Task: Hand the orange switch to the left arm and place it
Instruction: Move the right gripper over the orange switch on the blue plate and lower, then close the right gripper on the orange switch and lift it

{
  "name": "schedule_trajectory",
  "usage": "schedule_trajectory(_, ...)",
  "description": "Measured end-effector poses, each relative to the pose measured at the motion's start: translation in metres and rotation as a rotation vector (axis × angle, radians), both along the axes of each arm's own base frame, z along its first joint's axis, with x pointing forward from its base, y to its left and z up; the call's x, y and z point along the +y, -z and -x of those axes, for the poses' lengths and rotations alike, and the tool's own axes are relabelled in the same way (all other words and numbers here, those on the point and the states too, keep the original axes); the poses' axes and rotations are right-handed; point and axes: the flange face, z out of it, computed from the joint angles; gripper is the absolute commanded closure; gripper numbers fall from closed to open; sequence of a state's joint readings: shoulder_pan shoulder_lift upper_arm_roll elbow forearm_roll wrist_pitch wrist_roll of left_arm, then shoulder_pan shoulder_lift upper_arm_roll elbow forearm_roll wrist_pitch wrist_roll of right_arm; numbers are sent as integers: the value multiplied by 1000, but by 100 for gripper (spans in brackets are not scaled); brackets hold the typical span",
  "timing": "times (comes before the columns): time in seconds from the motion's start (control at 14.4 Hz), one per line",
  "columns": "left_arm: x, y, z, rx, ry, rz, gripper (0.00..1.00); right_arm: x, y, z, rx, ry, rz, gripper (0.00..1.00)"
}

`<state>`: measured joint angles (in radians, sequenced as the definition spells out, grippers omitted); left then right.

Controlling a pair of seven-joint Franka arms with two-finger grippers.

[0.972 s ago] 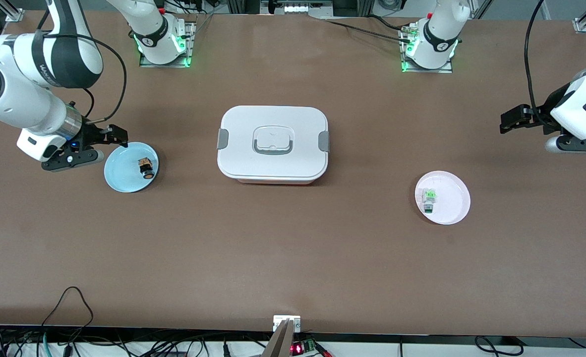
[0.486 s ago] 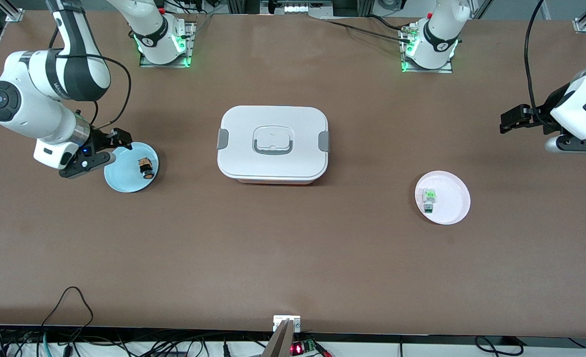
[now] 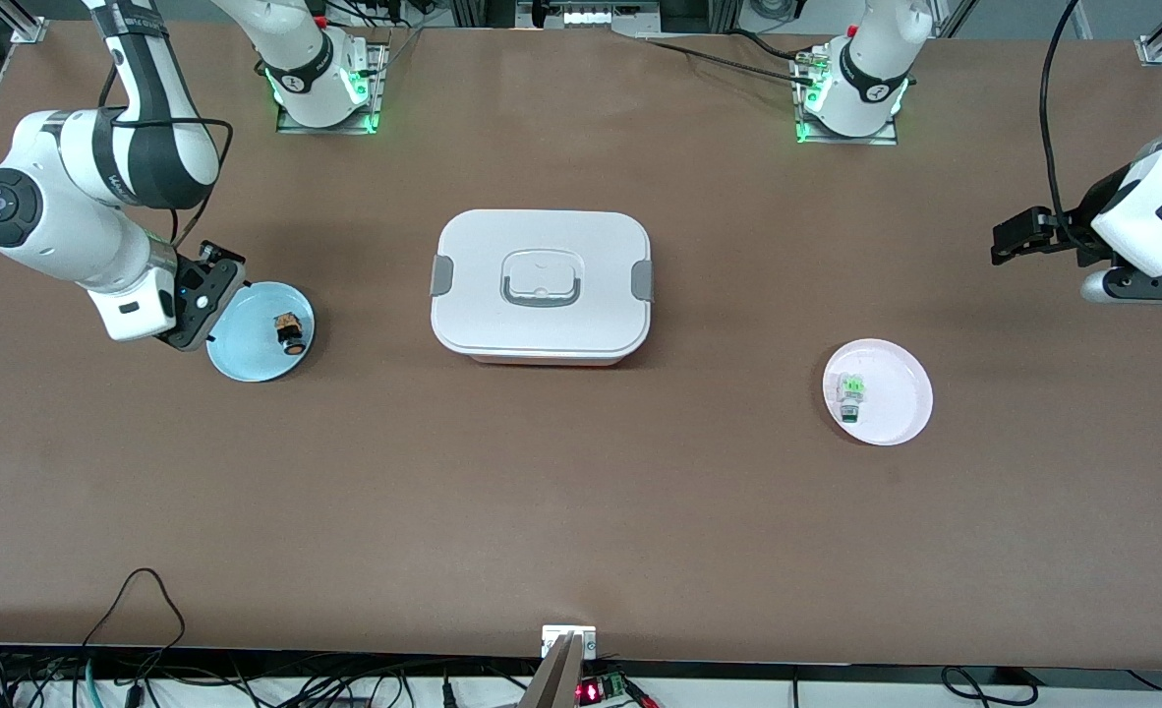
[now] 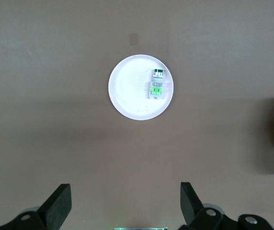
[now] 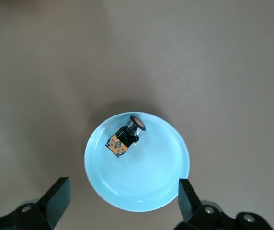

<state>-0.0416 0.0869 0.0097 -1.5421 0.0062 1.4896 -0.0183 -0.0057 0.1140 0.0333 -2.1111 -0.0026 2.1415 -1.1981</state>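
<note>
Over the last second the right arm's black two-finger gripper (image 3: 209, 300) has swung in from beside the round pale-blue plate (image 3: 247, 352) and turned to point down at its edge — its wrist camera now looks straight down on the plate, fingers (image 5: 55, 196) spread wide and holding nothing. That reads as the final line-up before a descent onto the small orange-and-black switch (image 3: 289, 332), which lies on its side in the blue plate, toward the right arm's end of the table and untouched. The pick itself is not yet begun.

The left arm's gripper (image 3: 1018, 239) has not moved; it waits in the air over the left arm's end of the table, jaws released and empty. Below it sits a round white plate (image 3: 900, 413) carrying a small green-and-white part (image 3: 849, 391).

Between the two plates stands the large white rounded box (image 3: 542, 285) with grey side latches and a grey-rimmed lid handle — the obstacle any hand-over must go round. The brown matte tabletop (image 3: 581, 511) is otherwise bare; cables hang along its front edge.
</note>
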Motion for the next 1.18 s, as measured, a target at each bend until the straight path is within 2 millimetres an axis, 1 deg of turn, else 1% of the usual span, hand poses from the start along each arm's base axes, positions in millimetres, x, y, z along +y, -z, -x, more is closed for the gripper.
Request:
schedule_trajectory(0.14, 0, 0, 0, 0, 0, 0, 0, 7, -1, -2, -29, -166, -12, 0)
schedule_trajectory(0.21, 0, 0, 0, 0, 0, 0, 0, 11, 0, -3, -43, -221, -15, 0)
schedule_trajectory(0.28, 0, 0, 0, 0, 0, 0, 0, 15, 3, -2, -57, -268, -16, 0)
schedule_trajectory(0.42, 0, 0, 0, 0, 0, 0, 0, 29, 11, 1, -90, -386, -19, 0)
schedule_trajectory(0.56, 0, 0, 0, 0, 0, 0, 0, 40, 26, 8, -117, -472, -18, 0)
schedule_trajectory(0.76, 0, 0, 0, 0, 0, 0, 0, 49, 54, 23, -119, -597, -22, 0)
schedule_trajectory(0.97, 0, 0, 0, 0, 0, 0, 0, 52, 75, 27, -119, -731, -26, 0)
schedule_trajectory(1.11, 0, 0, 0, 0, 0, 0, 0, 47, 88, 26, -133, -814, -24, 0)
schedule_trajectory(1.18, 0, 0, 0, 0, 0, 0, 0, 40, 96, 26, -134, -835, -23, 0)
